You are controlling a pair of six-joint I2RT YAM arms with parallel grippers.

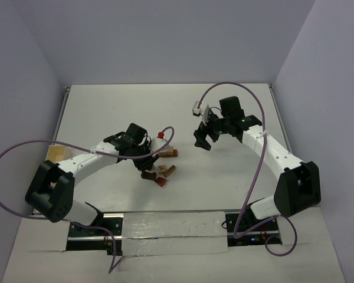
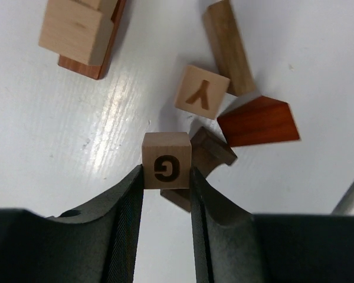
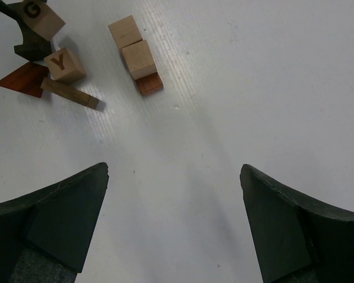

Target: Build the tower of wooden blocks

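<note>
Pinching G block [image 2: 166, 159] by its near edge only, left pincer [image 2: 167, 177] holds it over dark block [image 2: 212, 152], mid-tabletop [image 2: 76, 153]. It could twist out, or clip Y block [image 2: 202, 91], w/ any jolt. Right pincer [image 3: 174, 177] gapes wide, empty.

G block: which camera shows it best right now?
Left wrist. The G block fills the centre, its letter legible, pinched between both fingers of the left gripper. The right wrist view shows it small in the top left corner, partly cropped. In the top view it is too small to pick out beside the gripper.
</note>
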